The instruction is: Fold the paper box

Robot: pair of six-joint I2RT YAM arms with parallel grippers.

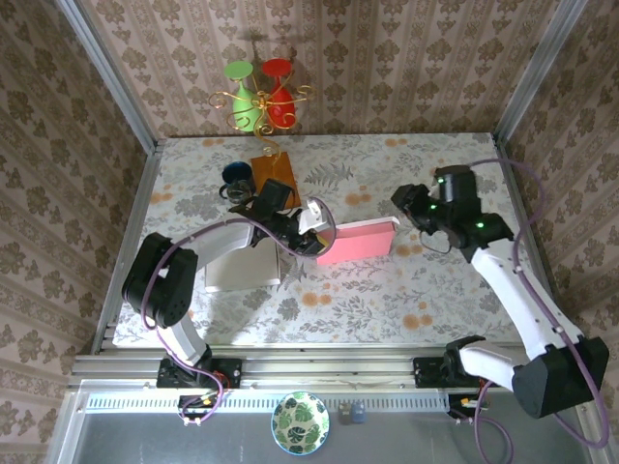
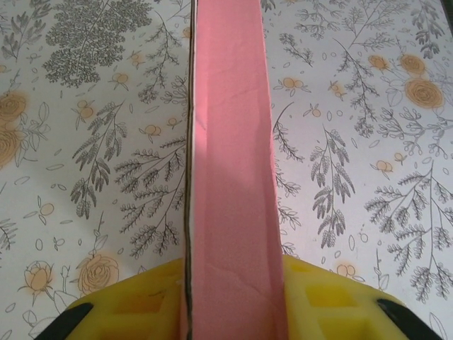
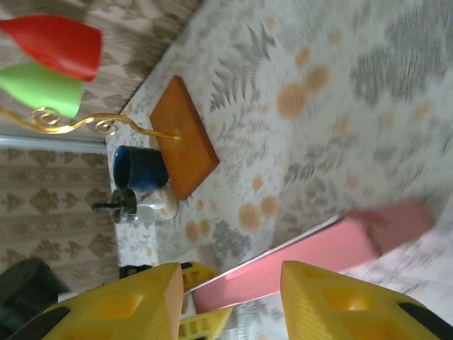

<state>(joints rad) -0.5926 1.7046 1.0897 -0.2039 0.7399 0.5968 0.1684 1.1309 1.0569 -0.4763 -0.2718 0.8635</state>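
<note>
The pink paper box [image 1: 356,242] lies on the floral table near the middle, a white flap [image 1: 318,215] along its back edge. My left gripper [image 1: 309,235] is shut on that left end. In the left wrist view the box [image 2: 230,142] runs as a narrow pink strip straight away from the yellow fingers [image 2: 141,301], which press it from both sides. My right gripper [image 1: 404,205] hangs open just beyond the box's right end, apart from it. From the right wrist, the box [image 3: 318,255] lies past the spread yellow fingers [image 3: 333,297].
A wooden stand [image 1: 273,166] with a gold holder and red and green cups [image 1: 259,87] stands at the back. A blue mug [image 1: 236,174] and a small bottle [image 3: 138,205] sit beside it. A white flat sheet [image 1: 242,269] lies left of the box. A patterned bowl [image 1: 300,422] sits below the table edge.
</note>
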